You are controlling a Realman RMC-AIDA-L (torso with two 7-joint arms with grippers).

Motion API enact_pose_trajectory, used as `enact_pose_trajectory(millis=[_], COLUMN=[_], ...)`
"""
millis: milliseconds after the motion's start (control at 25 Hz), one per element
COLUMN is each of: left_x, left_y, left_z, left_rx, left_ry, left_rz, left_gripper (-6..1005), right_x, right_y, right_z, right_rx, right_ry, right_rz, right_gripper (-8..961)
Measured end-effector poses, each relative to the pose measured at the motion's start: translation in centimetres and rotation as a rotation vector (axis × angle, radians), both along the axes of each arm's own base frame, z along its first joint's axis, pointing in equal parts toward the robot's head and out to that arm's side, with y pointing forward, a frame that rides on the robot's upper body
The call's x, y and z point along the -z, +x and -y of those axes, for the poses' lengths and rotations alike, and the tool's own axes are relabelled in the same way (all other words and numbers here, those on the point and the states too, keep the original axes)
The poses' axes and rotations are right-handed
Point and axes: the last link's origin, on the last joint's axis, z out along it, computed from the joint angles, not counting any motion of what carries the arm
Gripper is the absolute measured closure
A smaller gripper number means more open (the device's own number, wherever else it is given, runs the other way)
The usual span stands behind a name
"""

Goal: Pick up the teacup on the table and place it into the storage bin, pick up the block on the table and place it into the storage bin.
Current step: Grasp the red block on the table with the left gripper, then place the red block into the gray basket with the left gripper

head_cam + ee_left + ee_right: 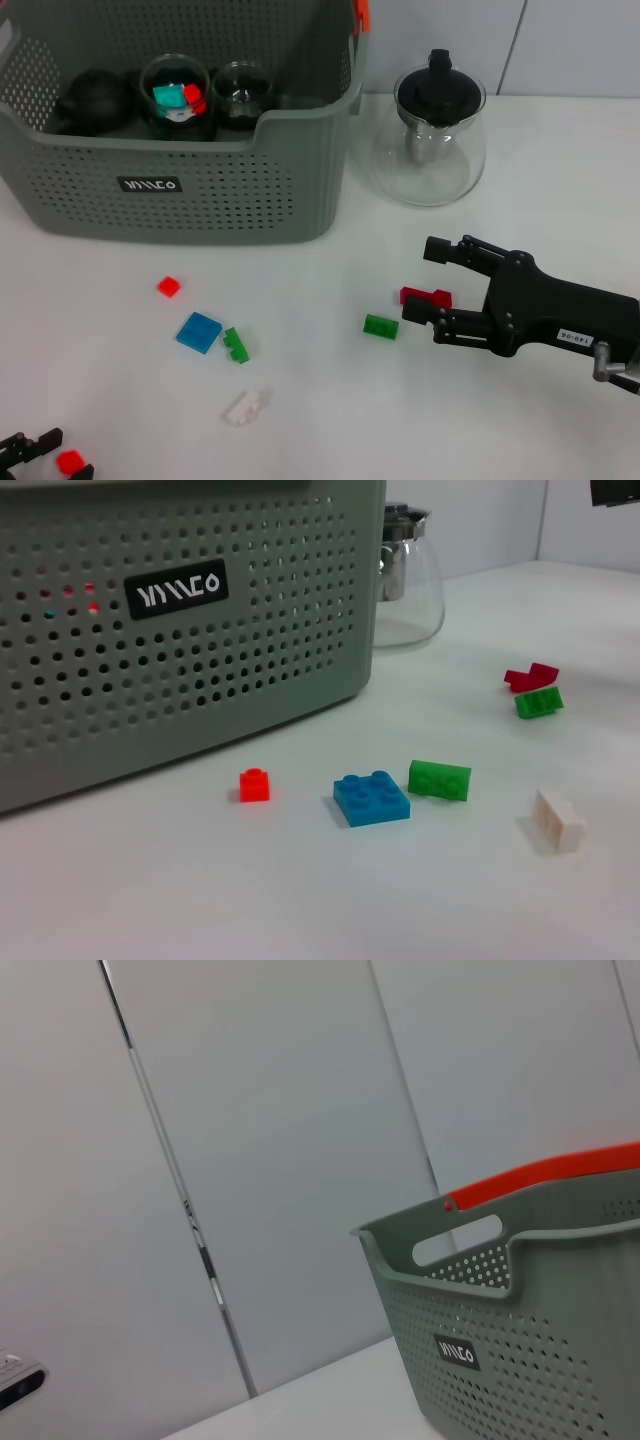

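Presently, stock as found:
Bin (200, 190): far left of the worktop (320, 420); holds two glass cups (175, 90), one with blocks inside, and a dark round item.
Teacup: none seen loose on the worktop; judged already binned.
Blocks left out: red (168, 287), blue (199, 332), green (236, 344), white (245, 407), a second green (380, 326), dark red (426, 296).
Right end effector (425, 280): fingers spread, empty, well above the dark red block.
Left end effector (35, 455): near corner, over a red block; partly open; whether it is moving cannot be told.
Teapot (430, 140): right of bin.
Remaining: blocks to bin.
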Motion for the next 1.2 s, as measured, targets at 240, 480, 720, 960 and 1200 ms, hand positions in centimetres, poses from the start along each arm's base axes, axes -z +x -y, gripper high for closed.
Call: enact_pose_trajectory(millis=[240, 480, 720, 960, 1200], left_x=[0.0, 0.0, -0.1, -0.5, -2.3], left_y=[-0.1, -0.2, -0.1, -0.1, 1.3], left_z=[0.1, -0.1, -0.3, -0.3, -0.8], left_rx=[-0.005, -0.014, -0.015, -0.006, 0.064], left_ry=[0.002, -0.029, -0.029, -0.026, 0.055], left_rz=[0.000, 0.002, 0.001, -0.001, 0.062], left_gripper=[552, 603, 654, 810, 805], right_x=[0.0, 0.0, 0.0, 0.0, 0.0], right_y=[0.0, 0.0, 0.0, 0.0, -0.1], right_z=[0.0, 0.0, 0.0, 0.0, -0.1], right_rx=[-0.001, -0.003, -0.002, -0.002, -0.003], right_ry=[0.001, 0.001, 0.000, 0.001, 0.001], right_rz=[0.000, 0.000, 0.000, 0.000, 0.000], right_gripper=[9, 9, 9, 8, 8])
